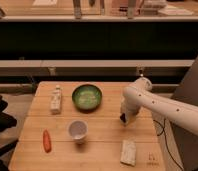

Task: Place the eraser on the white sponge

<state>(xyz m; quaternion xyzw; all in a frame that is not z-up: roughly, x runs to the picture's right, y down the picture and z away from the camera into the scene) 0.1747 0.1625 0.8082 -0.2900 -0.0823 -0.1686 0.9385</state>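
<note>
My gripper (pixel 124 119) hangs from the white arm over the right half of the wooden table (pixel 102 150), pointing down just above the tabletop. A small dark block, the eraser (pixel 123 118), shows at its tip, held between the fingers. The white sponge (pixel 127 152) lies flat near the table's front right corner, a short way in front of the gripper and apart from it.
A green bowl (pixel 87 96) sits at the table's middle back. A white cup (pixel 77 131) stands left of the gripper. A white labelled bottle (pixel 55 99) lies at the back left. An orange carrot (pixel 46 140) lies at the front left.
</note>
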